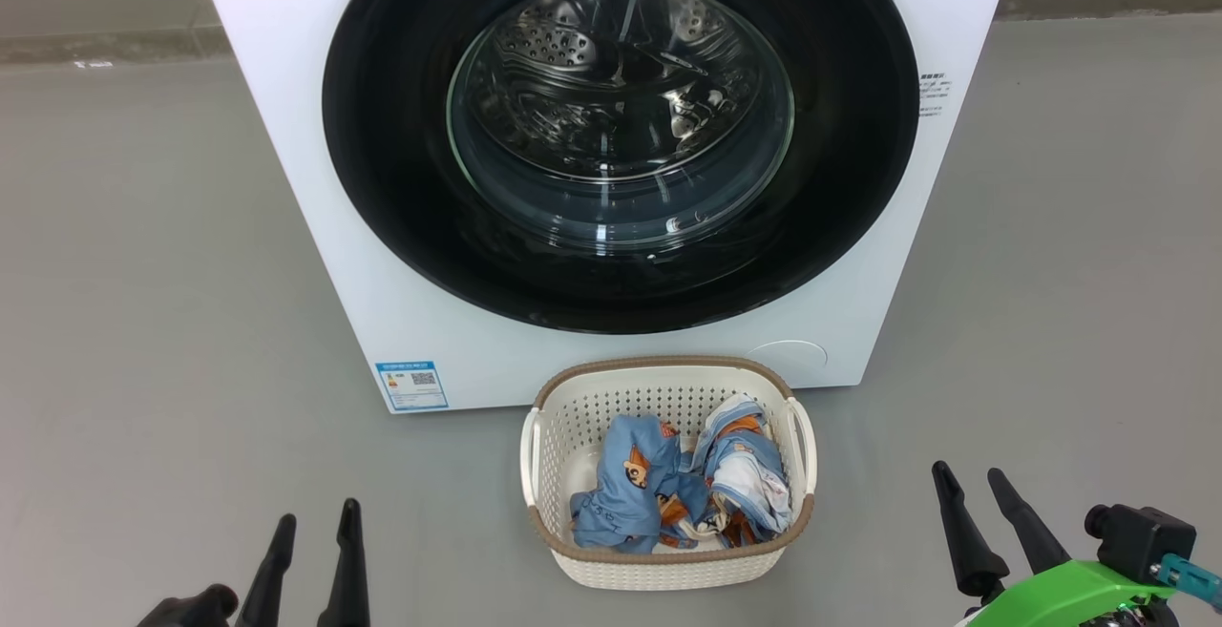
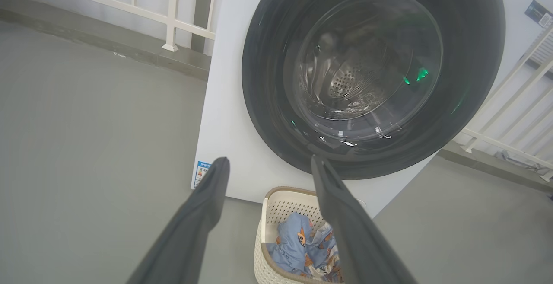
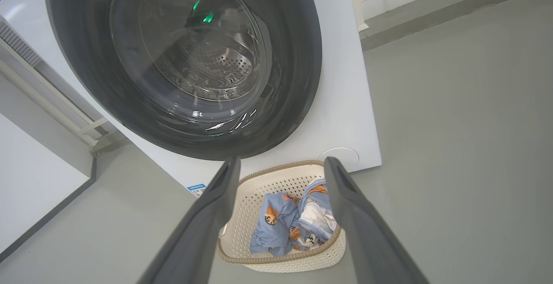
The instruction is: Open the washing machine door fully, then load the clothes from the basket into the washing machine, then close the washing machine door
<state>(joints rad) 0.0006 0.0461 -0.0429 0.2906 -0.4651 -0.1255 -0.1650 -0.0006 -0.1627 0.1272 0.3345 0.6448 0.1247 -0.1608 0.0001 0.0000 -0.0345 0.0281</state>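
Left tool [image 1: 318, 511] and right tool [image 1: 968, 469], long dark fingers: both spread wide, empty, flanking the small cream perforated plastic basket [image 1: 668, 363], well apart from it. Inside the basket: crumpled light-blue printed clothes [image 1: 635, 493], likely soft and light; pinch a raised fold. Just behind the basket: big white front-loading washing machine [image 1: 277, 83], round black-rimmed glass door [image 1: 382, 178] shut; probably rigid, slick; take its rim edge. Open grey floor [image 1: 143, 274] either side of the basket; basket may crowd the door's swing.

White washing machine [image 1: 286, 178], black-rimmed door [image 1: 382, 188], cream basket [image 1: 668, 572]; clothes [image 1: 630, 489] are light-blue with orange, possibly cartoon, prints
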